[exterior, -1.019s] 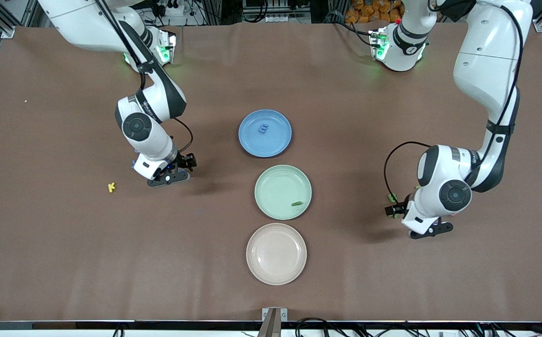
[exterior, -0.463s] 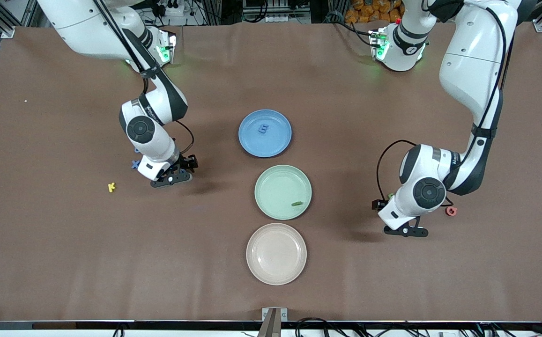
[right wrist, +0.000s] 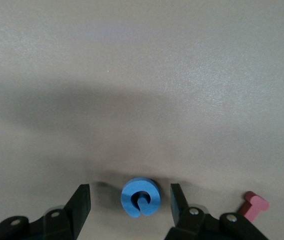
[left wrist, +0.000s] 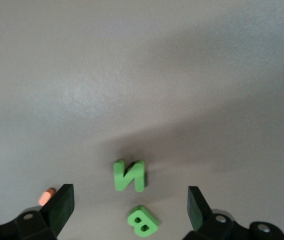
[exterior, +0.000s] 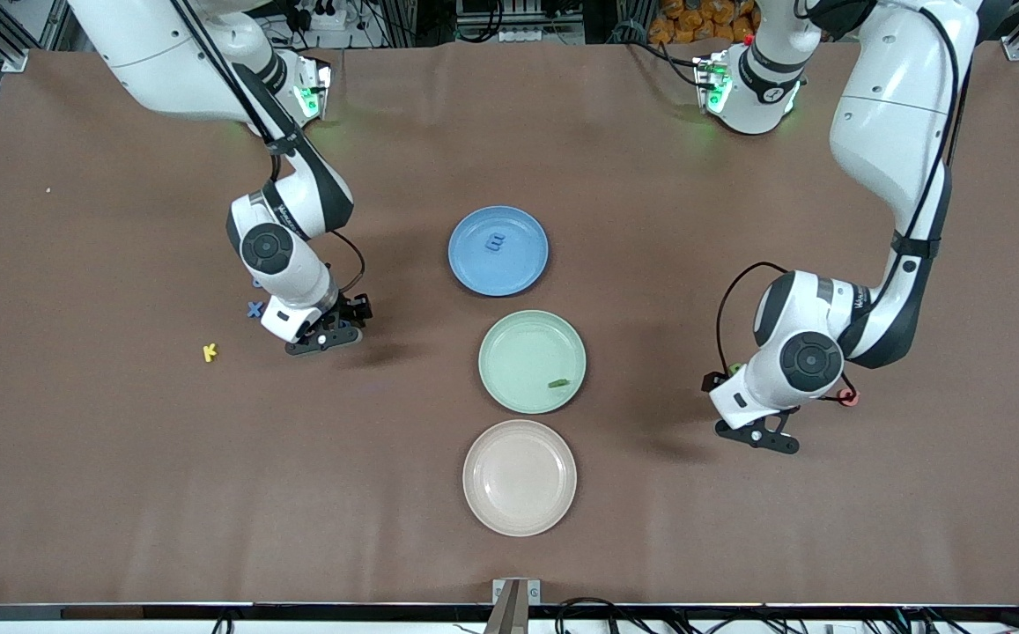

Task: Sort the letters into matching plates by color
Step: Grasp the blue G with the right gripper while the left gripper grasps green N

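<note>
1. A yellow letter [exterior: 209, 352] lies flat on the brown tabletop [exterior: 121, 484] toward the right arm's end, with a blue X [exterior: 254, 309] near it, farther from the front camera.
2. The right tool [exterior: 324, 337] hangs low just beside that X, its jaws apart and flanking a blue ring letter [right wrist: 140, 196], touching neither side. A dark pink piece [right wrist: 254, 205] lies near, outside the jaws.
3. To do this grasp well, I judge the tool should come straight down, centred on the ring, and pinch its outer edge. The foam is thin and soft, so the tips must reach the cloth or they will ride over it.
4. The blue plate [exterior: 465, 231], smooth and shallow, already holds a blue letter [exterior: 495, 242]. Nearer the camera, the mint plate [exterior: 509, 339] holds a green piece [exterior: 558, 383], and the beige plate [exterior: 491, 458], nearest, holds nothing.
5. The left tool [exterior: 760, 436] hovers toward the left arm's end, jaws wide apart and gripping nothing, above a green N [left wrist: 129, 175] and a green B [left wrist: 143, 220] that lie just beside each other.
6. These two sit close, so picking one cleanly calls for care not to drag the other.
7. A red ring [exterior: 847, 398] lies near that tool, and an orange piece [left wrist: 47, 196] shows by one finger.
</note>
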`<state>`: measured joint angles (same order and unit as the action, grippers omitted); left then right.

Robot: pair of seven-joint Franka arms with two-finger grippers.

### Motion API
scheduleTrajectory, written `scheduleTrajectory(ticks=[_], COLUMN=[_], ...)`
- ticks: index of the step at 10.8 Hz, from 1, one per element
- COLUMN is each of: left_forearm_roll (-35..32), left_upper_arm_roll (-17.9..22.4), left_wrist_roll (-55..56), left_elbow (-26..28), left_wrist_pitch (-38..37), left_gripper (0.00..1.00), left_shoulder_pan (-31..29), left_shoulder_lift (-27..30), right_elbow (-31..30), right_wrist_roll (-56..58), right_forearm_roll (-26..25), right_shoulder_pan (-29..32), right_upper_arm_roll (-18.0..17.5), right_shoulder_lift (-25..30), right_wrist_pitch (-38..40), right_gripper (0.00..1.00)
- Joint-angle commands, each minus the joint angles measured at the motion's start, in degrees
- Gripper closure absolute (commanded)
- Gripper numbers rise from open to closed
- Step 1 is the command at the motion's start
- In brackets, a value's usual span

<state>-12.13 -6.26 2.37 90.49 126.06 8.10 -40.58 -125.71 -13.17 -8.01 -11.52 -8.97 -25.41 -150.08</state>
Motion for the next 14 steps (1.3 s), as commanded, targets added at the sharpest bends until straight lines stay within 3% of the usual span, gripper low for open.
scheduleTrajectory(ticks=[1,3,4,8,10,14], left_forearm_roll=[2.5,2.6,2.5,2.4,2.3,2.6], left_upper_arm_roll=[-5.2,-5.2,-5.2,-5.2,-5.2,-5.2], left_wrist_roll=[-7.3,-9.1,-9.4,-14.3,-16.6,-15.5], left_elbow=[0.6,0.6,0.6,2.3,7.7,9.0], left_wrist_pitch=[-0.1,0.1,0.7,5.1,13.4,14.9], left_gripper=[0.00,0.00,0.00,0.00,0.00,0.00], left_shoulder_pan=[-4.3,-4.2,-4.0,-6.6,-7.7,-7.2], left_shoulder_lift=[2.4,1.0,0.4,-1.2,-0.8,-0.7], right_elbow=[-0.4,-0.4,-0.4,-0.5,-0.4,0.7], right_wrist_roll=[0.2,0.2,0.2,0.2,-0.1,-1.5], right_forearm_roll=[-1.0,-1.0,-1.0,-1.1,-1.0,0.4], right_shoulder_pan=[1.3,1.3,1.2,1.2,1.1,0.0], right_upper_arm_roll=[-0.6,-0.4,-0.3,-0.2,-0.3,-0.5], right_shoulder_lift=[-0.3,-1.0,-1.2,-1.0,-0.3,3.4], right_wrist_pitch=[-1.3,-2.6,-2.9,-2.6,-1.5,6.3], right_gripper=[0.28,0.34,0.43,0.98,1.00,1.00])
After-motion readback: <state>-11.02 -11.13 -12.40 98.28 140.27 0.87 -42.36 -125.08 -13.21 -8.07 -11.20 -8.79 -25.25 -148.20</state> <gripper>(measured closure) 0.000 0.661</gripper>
